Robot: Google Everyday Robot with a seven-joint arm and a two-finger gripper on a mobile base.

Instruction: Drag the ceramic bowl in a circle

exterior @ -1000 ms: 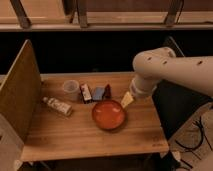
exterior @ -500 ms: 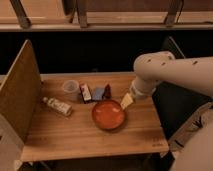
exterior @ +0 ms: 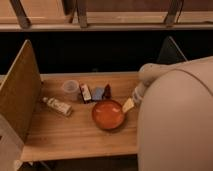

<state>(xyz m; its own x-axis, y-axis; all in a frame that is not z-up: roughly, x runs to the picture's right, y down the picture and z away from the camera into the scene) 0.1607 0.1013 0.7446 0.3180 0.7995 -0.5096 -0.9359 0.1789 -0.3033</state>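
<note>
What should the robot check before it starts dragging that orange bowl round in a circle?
1. Ceramic bowl upright on the wooden table: ok.
2. Gripper down at the bowl's right rim: cannot tell.
3. Gripper open, holding nothing: ok.
4. Gripper actually touching the rim: cannot tell.
5. Room behind the bowl for a full circle: not ok. The small blue item and the dark red item sit close behind it.
6. Clear plastic cup and the bottle lying on its side well apart to the left: ok.
</note>
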